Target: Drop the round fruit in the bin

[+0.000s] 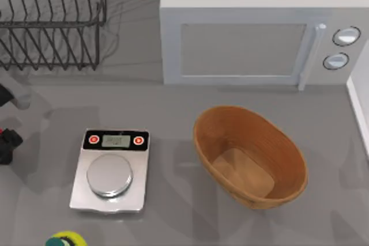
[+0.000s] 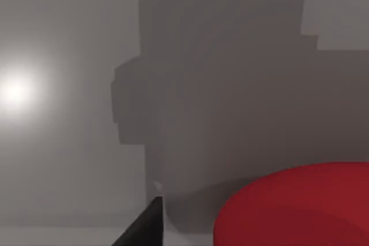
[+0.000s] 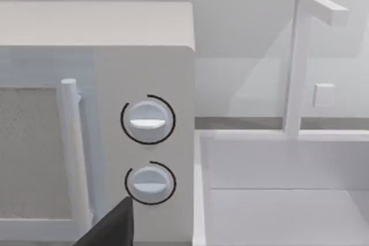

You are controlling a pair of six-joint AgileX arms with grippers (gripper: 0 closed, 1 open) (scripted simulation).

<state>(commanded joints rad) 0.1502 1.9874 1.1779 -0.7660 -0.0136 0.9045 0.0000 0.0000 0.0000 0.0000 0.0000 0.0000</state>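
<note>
close by, the round fruit [image 2: 297,205] faces the left tool [image 2: 151,223].

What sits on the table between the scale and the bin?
Nothing: in the top view, bare grey table separates the scale from the bin, crossed by shadow.

Setting: you face a rendered kitchen counter | evidence: white microwave [image 1: 253,33] with two dials along the back, grey wire dish rack [image 1: 52,21] at back left, digital kitchen scale [image 1: 110,170] in front, white sink [image 3: 282,200] with tap beside the microwave.
</note>
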